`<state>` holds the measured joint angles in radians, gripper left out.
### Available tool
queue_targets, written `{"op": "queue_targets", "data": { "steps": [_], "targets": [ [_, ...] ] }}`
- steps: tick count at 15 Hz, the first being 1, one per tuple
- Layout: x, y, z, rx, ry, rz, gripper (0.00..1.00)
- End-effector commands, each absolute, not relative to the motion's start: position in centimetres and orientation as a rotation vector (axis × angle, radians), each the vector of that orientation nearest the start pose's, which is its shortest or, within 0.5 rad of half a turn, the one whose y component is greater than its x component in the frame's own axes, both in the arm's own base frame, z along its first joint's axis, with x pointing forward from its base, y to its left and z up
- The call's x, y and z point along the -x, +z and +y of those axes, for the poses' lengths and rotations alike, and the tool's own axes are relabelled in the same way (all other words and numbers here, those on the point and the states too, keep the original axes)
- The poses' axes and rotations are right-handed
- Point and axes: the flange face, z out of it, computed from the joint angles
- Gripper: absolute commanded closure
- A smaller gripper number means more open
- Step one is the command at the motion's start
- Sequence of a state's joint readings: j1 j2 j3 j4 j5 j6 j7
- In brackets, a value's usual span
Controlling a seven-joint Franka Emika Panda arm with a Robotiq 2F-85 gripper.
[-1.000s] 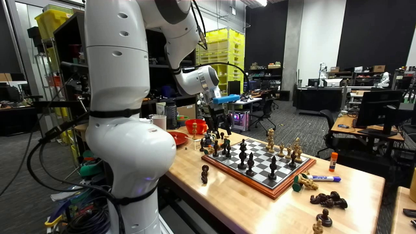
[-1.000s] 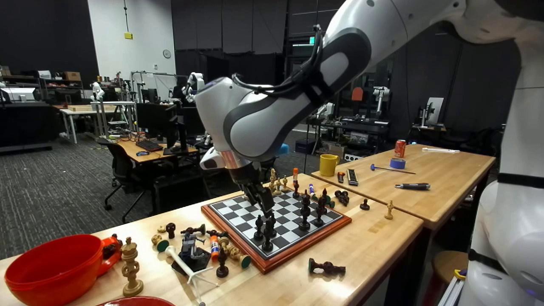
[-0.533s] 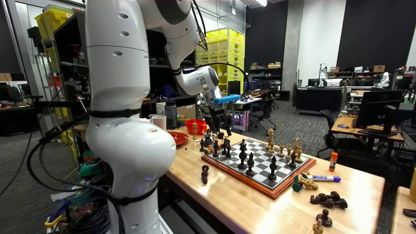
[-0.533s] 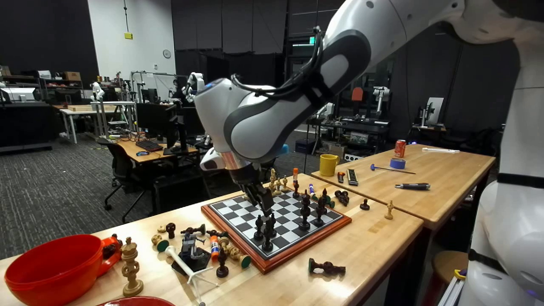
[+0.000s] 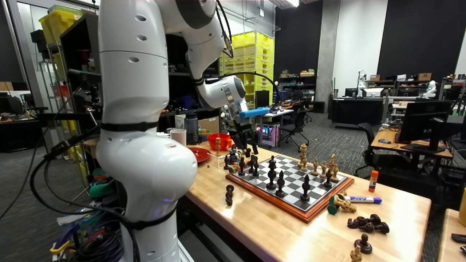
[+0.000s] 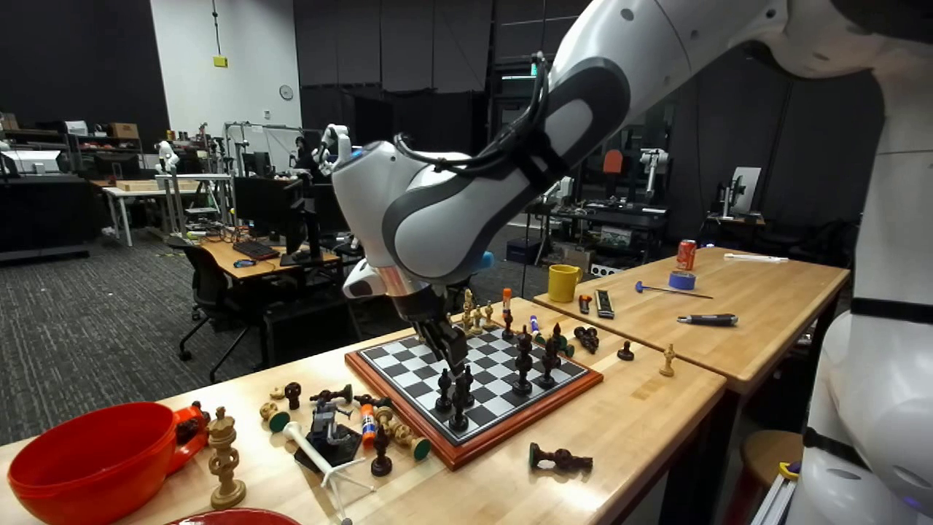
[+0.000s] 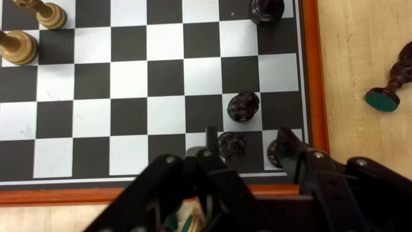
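Your tool [image 7: 248, 137] is hanging with its fingers spread, gripping nothing, and the dark chess piece [image 7: 232, 145] is standing straight up on the chessboard [image 7: 91, 117] below, showing between the fingers but nearer one. Another dark piece [image 7: 272, 154] is peeking past the other finger. Both are looking shiny and round, the squares flat

Arm [image 5: 134, 91]: was bent, its lower portion upright | Forearm [image 6: 503, 197]: sloped downward | Wrist [image 5: 222, 92]: was tilted | Gripper [image 7: 247, 136]: pointed downward at a slant, its two black fingers [image 7: 212, 141] set well apart
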<state>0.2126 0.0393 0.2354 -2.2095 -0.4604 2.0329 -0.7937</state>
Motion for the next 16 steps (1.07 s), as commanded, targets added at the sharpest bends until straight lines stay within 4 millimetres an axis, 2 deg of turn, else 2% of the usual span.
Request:
{"op": "queue_targets", "data": {
  "steps": [1, 4, 7, 8, 10, 13, 16],
  "targets": [
    [-47.6, 35.0, 20.4, 2.537, 0.499, -2.358, 0.53],
    [-47.8, 34.7, 20.5, 2.531, 0.508, -2.358, 0.51],
    [-47.9, 34.4, 20.6, 2.527, 0.514, -2.357, 0.56],
    [-48.0, 34.3, 20.7, 2.524, 0.515, -2.357, 0.78],
    [-48.1, 34.1, 20.7, 2.523, 0.518, -2.357, 0.82],
    [-48.1, 34.0, 20.7, 2.52, 0.521, -2.356, 1.0],
    [-48.0, 34.0, 20.7, 2.518, 0.523, -2.353, 0.97]
  ]
}}
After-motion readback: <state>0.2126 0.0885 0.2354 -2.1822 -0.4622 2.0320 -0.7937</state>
